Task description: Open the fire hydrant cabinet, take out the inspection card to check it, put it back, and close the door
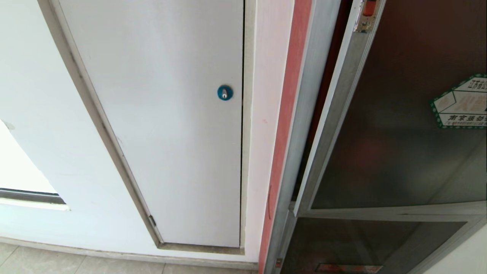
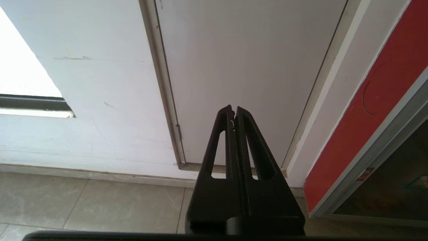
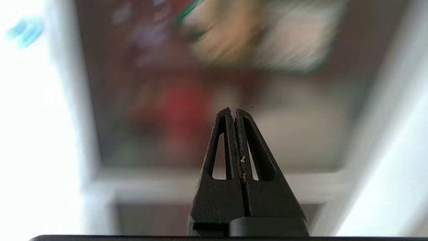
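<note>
The fire hydrant cabinet (image 1: 300,114) stands at the right of the head view, silver-framed with a red side strip. Its door (image 1: 399,144) is a dark tinted glass pane carrying a green-edged white sticker (image 1: 462,102). A narrow dark red gap shows between the door's left frame and the cabinet frame. The inspection card is out of view. Neither arm appears in the head view. My right gripper (image 3: 233,110) is shut and empty, facing the blurred glass door (image 3: 301,134) from a short way off. My left gripper (image 2: 233,108) is shut and empty, pointing at the white panel's lower edge.
A plain white panel (image 1: 171,114) with a blue round lock (image 1: 225,92) fills the wall left of the cabinet. A smaller glass door (image 1: 361,243) sits under the large one. Grey floor tiles (image 2: 100,207) run along the wall base. A window opening (image 1: 23,167) is at far left.
</note>
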### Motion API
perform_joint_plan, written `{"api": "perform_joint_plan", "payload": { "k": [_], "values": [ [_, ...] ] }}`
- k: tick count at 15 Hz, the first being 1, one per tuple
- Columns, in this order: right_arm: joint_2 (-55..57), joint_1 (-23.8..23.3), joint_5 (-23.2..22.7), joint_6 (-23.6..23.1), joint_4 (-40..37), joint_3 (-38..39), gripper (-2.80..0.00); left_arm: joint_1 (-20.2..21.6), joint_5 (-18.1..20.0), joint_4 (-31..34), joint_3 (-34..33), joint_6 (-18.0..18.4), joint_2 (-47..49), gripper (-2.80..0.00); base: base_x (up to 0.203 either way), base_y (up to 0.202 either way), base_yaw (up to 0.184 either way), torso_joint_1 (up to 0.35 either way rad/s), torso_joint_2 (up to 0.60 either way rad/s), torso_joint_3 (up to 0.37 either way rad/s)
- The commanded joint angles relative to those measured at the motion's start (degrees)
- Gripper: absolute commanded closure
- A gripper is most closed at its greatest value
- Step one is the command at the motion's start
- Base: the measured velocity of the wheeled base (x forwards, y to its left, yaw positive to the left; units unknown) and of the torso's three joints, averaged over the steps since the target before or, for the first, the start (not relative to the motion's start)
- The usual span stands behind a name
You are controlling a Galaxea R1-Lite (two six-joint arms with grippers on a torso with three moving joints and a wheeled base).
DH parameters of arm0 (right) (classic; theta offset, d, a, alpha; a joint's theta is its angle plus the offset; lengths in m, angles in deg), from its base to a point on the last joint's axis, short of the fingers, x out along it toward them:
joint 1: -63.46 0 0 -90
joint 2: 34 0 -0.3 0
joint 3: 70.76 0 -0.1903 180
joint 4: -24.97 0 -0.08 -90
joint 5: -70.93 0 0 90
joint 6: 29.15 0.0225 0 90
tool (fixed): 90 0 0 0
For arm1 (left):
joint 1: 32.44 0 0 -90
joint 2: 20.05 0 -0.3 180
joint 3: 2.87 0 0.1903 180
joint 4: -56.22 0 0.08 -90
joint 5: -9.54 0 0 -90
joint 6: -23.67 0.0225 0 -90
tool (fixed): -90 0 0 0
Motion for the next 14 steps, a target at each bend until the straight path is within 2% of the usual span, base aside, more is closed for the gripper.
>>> {"api": "perform_joint_plan", "payload": {
  "k": [1, 3, 5, 8, 14],
  "values": [
    [-6.2, 0.2, -5.2, 0.9, -5.7, 4.3, 0.00, 0.0, 0.0, 0.0, 0.0, 0.0, 0.0, 0.00, 0.000, 0.000, 0.000, 0.000, 0.00, 0.000],
    [-6.4, 0.2, -8.1, 7.8, -7.5, 8.2, 0.00, 0.0, -0.1, 0.0, 0.0, 0.0, 0.0, 0.00, 0.000, 0.000, 0.000, 0.000, 0.00, 0.000],
    [-6.4, 0.2, -9.6, 8.3, -7.1, 11.8, 0.00, 0.0, 0.0, 0.0, 0.0, 0.0, 0.0, 0.00, 0.000, 0.000, 0.000, 0.000, 0.00, 0.000],
    [-6.4, 0.2, -9.4, 8.1, -0.3, 17.5, 0.00, 0.0, 0.0, 0.0, 0.0, 0.0, 0.0, 0.00, 0.000, 0.000, 0.000, 0.000, 0.00, 0.000],
    [-6.4, 0.2, -6.5, 8.9, -2.9, 17.4, 0.00, 0.0, 0.0, 0.0, 0.0, 0.0, 0.0, 0.00, 0.000, 0.000, 0.000, 0.000, 0.00, 0.000]
  ]
}}
